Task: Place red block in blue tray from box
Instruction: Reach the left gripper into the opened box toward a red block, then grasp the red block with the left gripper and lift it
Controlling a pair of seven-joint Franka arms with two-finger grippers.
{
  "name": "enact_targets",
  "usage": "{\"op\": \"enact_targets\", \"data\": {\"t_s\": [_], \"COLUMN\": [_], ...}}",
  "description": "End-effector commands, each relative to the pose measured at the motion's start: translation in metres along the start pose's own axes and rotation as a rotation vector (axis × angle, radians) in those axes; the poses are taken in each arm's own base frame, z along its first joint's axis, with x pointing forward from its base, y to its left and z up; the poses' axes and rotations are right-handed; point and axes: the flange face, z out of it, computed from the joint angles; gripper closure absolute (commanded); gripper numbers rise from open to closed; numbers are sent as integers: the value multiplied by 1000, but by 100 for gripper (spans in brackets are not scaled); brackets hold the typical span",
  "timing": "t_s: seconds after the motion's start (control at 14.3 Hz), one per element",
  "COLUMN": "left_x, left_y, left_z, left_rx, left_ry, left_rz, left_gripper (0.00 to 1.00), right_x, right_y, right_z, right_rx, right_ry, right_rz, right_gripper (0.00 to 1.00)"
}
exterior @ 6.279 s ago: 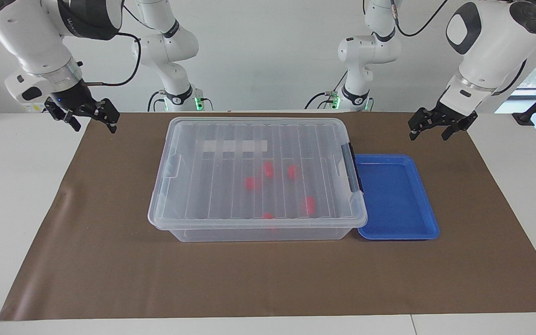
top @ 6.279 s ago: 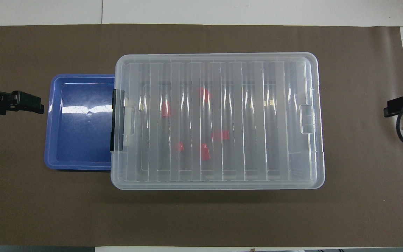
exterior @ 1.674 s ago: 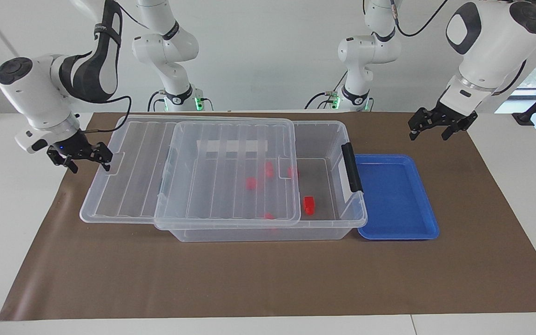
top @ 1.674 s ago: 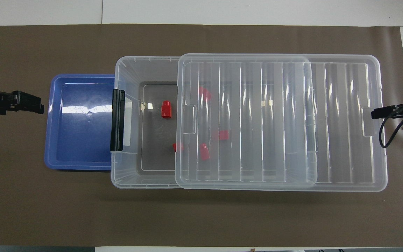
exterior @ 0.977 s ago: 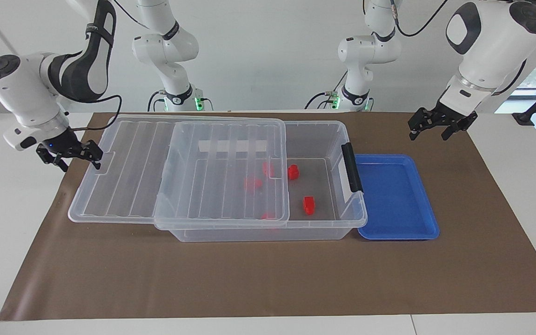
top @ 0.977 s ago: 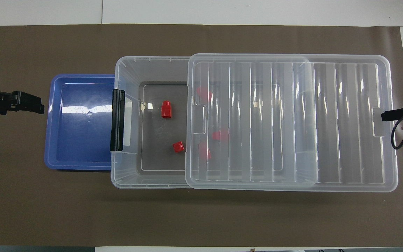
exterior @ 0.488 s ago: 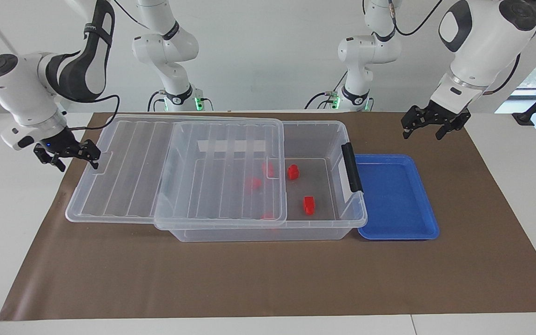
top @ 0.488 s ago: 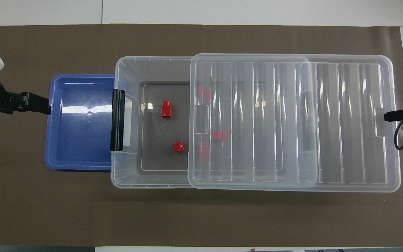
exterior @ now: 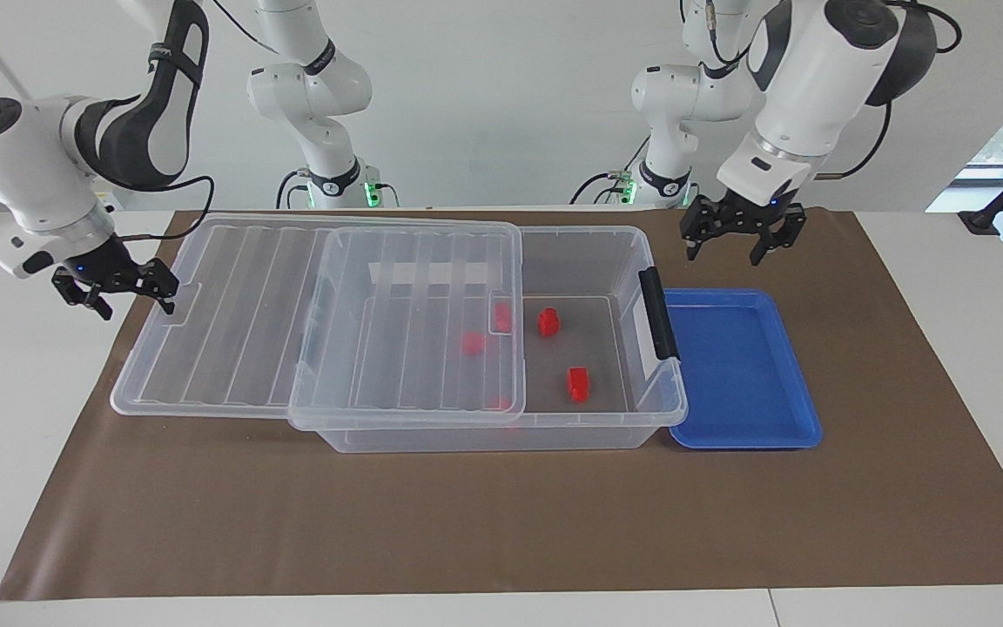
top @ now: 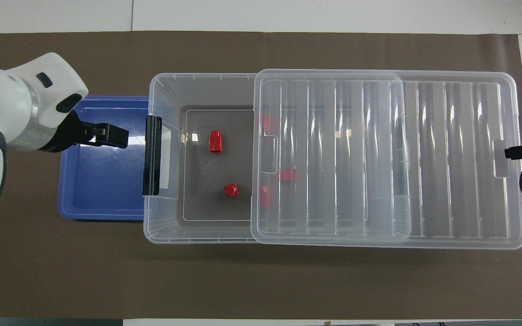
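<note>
The clear box stands mid-table with its ribbed lid slid halfway off toward the right arm's end. Two red blocks lie uncovered on the box floor: one and a smaller cube nearer to the robots. Others show blurred under the lid. The blue tray sits empty beside the box's latch end. My right gripper is open at the lid's end tab. My left gripper is open and empty, raised over the tray.
A dark grey latch handle stands up on the box's end wall between the tray and the box's inside. A brown mat covers the table. Two more arms stand at the table's robot end.
My right gripper has drawn the lid a little farther off the box, uncovering more floor. My left arm has swung from the table's end to over the tray.
</note>
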Motion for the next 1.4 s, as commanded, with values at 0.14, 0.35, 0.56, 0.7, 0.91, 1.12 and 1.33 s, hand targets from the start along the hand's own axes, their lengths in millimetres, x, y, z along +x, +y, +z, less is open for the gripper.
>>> {"op": "enact_targets", "data": {"t_s": [0.14, 0.35, 0.56, 0.7, 0.91, 1.12, 1.33], "left_x": [-3, 10, 18, 20, 21, 26, 28], "left_y": [66, 110, 132, 133, 130, 131, 129], "left_z": [47, 90, 133, 162, 204, 249, 264], "left_rx": [-22, -47, -55, -62, -71, -21, -23], "left_ry": [24, 62, 64, 81, 111, 104, 110], "left_rz": [-14, -55, -40, -42, -46, -16, -24], "left_gripper": [0, 0, 0, 0, 0, 0, 13], "right_x": [-6, -5, 14, 26, 39, 42, 32], "right_y": [7, 5, 2, -6, -37, -87, -122], "right_z": [-2, -6, -29, -47, -81, -118, -139], "right_rx": [4, 7, 15, 41, 54, 74, 89], "right_ry": [17, 12, -16, -22, -35, -63, -88], "right_rz": [-17, -19, -19, -4, 15, 86, 123], "right_gripper": [0, 0, 0, 0, 0, 0, 0]}}
